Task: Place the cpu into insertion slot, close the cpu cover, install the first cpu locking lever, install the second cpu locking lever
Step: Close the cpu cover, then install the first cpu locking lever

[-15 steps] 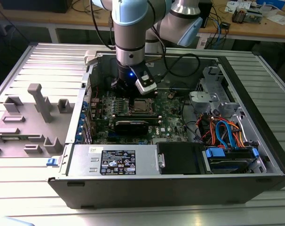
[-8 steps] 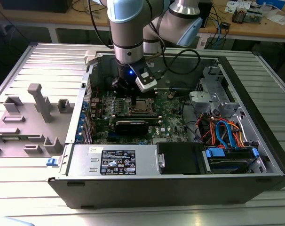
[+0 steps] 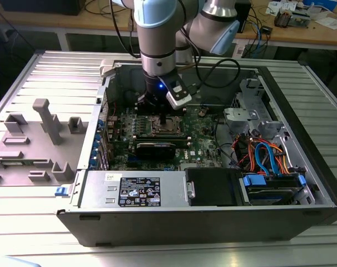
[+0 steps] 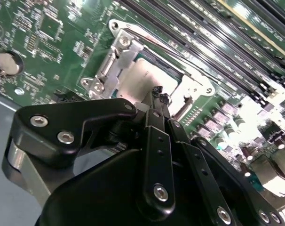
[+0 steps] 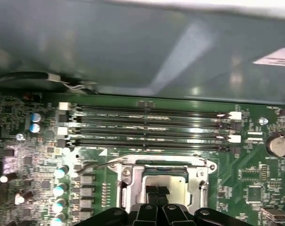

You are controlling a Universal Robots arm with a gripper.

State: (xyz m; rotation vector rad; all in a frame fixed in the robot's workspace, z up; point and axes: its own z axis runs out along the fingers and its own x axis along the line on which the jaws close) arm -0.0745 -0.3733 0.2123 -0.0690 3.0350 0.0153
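Evidently the black gripper [image 4: 160,98], its tips pressed together, hangs over the smooth silvery cpu [image 4: 138,80] (square, metal-framed).

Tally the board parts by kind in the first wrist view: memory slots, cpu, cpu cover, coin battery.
memory slots: 4
cpu: 1
cpu cover: 1
coin battery: 1
Total: 7

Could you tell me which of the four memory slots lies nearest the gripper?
The memory slot bordering the cpu cover, where the gripper sits; the other three lie beyond, toward the case wall.
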